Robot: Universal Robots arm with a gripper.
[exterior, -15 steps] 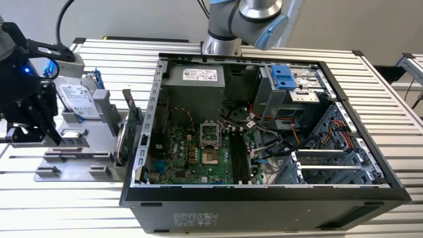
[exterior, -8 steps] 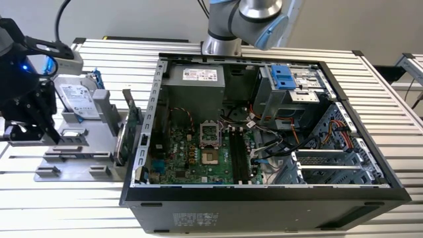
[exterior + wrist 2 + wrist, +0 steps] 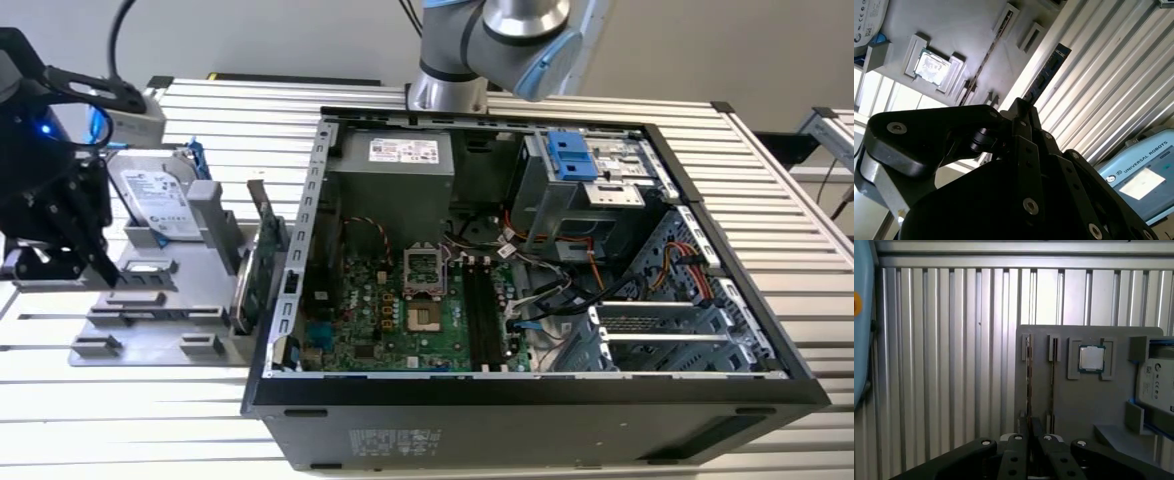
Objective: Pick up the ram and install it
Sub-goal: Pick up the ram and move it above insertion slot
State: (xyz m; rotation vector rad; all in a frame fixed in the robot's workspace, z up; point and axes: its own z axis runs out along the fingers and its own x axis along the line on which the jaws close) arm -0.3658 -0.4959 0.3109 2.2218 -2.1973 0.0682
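Observation:
The ram (image 3: 1047,74) is a thin dark bluish-green stick that juts out from between my black fingers, slanting over the ribbed table beside the grey parts tray (image 3: 954,30). In the first wrist view the ram (image 3: 1027,385) is seen edge-on, running away from the fingertips along the tray's (image 3: 1074,405) edge. My gripper (image 3: 1021,107) (image 3: 1030,434) is shut on the ram. In the exterior view the gripper (image 3: 60,268) hangs over the tray (image 3: 147,320) at that view's far left, away from the open computer case (image 3: 534,390) and its long black memory slots (image 3: 483,312).
The tray also carries a square processor chip (image 3: 1091,358), a silver hard drive (image 3: 154,200) and an upright green expansion card (image 3: 263,240). A second thin strip (image 3: 1054,357) stands in a neighbouring tray slot. A light-blue pendant (image 3: 1139,180) lies on the ribbed aluminium table (image 3: 120,420).

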